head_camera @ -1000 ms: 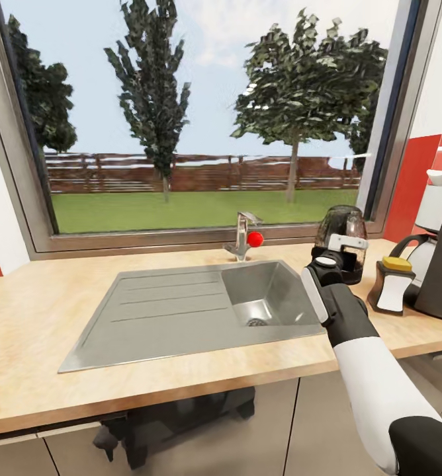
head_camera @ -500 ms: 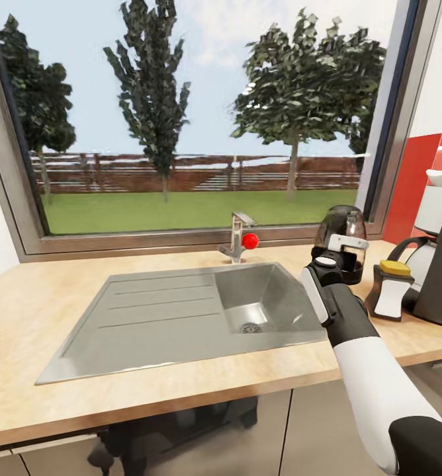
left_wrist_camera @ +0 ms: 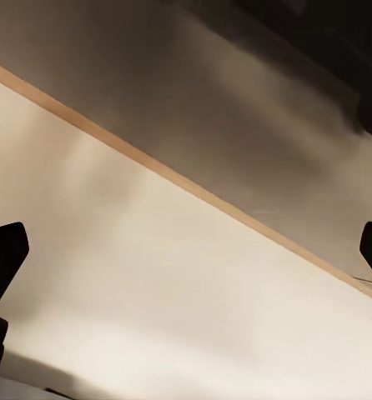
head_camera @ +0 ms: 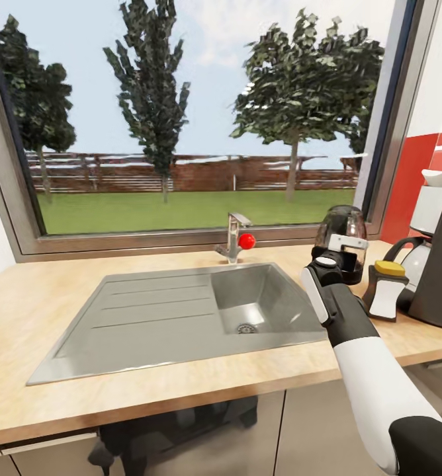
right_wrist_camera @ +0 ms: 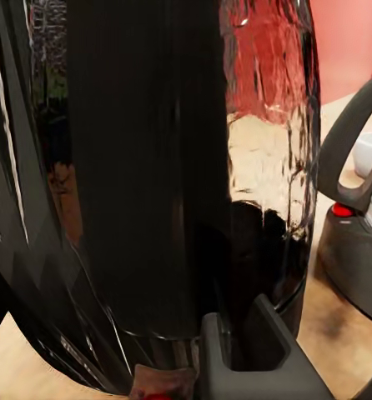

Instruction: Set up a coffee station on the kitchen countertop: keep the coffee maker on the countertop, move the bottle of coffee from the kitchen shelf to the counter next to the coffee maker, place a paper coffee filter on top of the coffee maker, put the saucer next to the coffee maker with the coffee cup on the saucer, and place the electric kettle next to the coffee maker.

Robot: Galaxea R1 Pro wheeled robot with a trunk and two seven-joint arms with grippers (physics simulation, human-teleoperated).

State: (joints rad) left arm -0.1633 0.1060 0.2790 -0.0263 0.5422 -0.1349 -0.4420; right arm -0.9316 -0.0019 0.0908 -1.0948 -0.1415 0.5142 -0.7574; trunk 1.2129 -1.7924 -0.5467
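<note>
Right claw (head_camera: 338, 253) is gripping the kettle (head_camera: 341, 242), clenched on its handle side and holding it over the table (head_camera: 148, 390) right of the sink (head_camera: 181, 317). Left claw (left_wrist_camera: 186, 250) is hanging released, fingers (left_wrist_camera: 4, 254) spread wide under the table edge. That kettle is looking like smooth dark glass on a black base: probably rigid, fairly weighty, slippery on the body and breakable, so the handle seems the sensible hold. Biggest in the room is the window (head_camera: 194, 119), then the pale wood table, flat and firm. Coffee maker (head_camera: 439, 264) is standing at the far right, a small yellow-capped bottle (head_camera: 385, 289) just beside it.
</note>
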